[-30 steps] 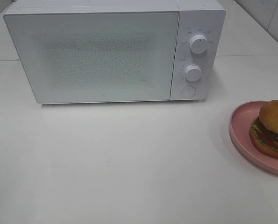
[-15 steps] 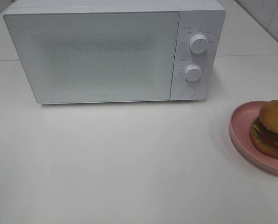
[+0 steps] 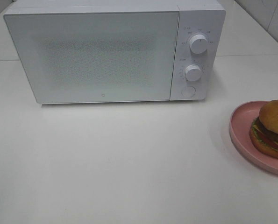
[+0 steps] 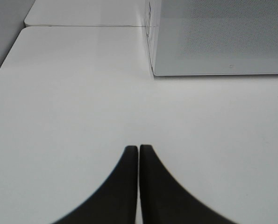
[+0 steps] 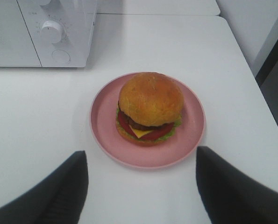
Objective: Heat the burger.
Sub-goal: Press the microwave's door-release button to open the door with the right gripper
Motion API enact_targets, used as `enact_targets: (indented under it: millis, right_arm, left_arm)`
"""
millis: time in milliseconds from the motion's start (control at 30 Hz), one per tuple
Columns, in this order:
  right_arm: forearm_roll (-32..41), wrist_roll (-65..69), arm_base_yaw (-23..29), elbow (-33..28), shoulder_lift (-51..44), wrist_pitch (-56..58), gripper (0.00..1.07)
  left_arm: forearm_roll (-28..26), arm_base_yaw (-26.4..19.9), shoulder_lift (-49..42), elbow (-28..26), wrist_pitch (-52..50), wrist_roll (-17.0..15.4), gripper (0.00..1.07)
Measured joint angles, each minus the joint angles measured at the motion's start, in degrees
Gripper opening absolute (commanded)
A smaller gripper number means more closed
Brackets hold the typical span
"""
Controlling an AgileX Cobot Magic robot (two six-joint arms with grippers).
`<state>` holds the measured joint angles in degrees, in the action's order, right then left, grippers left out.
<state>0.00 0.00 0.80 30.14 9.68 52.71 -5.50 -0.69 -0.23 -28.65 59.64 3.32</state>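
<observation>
Two white tables [image 3: 129, 163] meet under the microwave [image 3: 101, 56]; burger [image 5: 150, 105] on plate [image 5: 101, 135], right. My left gripper [image 4: 139, 148] is pinched together, right gripper [image 5: 139, 156] spread wide.

Exterior high view, over the last second: no shift is visible in the burger [image 3: 272, 128], the pink plate [image 3: 240, 127] or the microwave [image 3: 106, 56]. For the left gripper [image 4: 139, 148] and the right gripper [image 5: 141, 152] only present wrist views exist, so any change there cannot be told
</observation>
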Motion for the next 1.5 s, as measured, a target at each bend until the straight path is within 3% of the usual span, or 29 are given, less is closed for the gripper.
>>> enact_targets:
  millis: [900,1233,1500]
  right_arm:
    - [0.0,0.0,0.0,0.0,41.25,-42.34,0.63]
    - [0.0,0.0,0.11,0.06,51.68,-57.35,0.63]
    - [0.0,0.0,9.05,0.11,57.47,-64.57,0.63]
  left_arm:
    - [0.0,0.0,0.0,0.0,0.0,0.0,0.0]
    - [0.0,0.0,0.0,0.0,0.0,0.0,0.0]
    - [0.0,0.0,0.0,0.0,0.0,0.0,0.0]
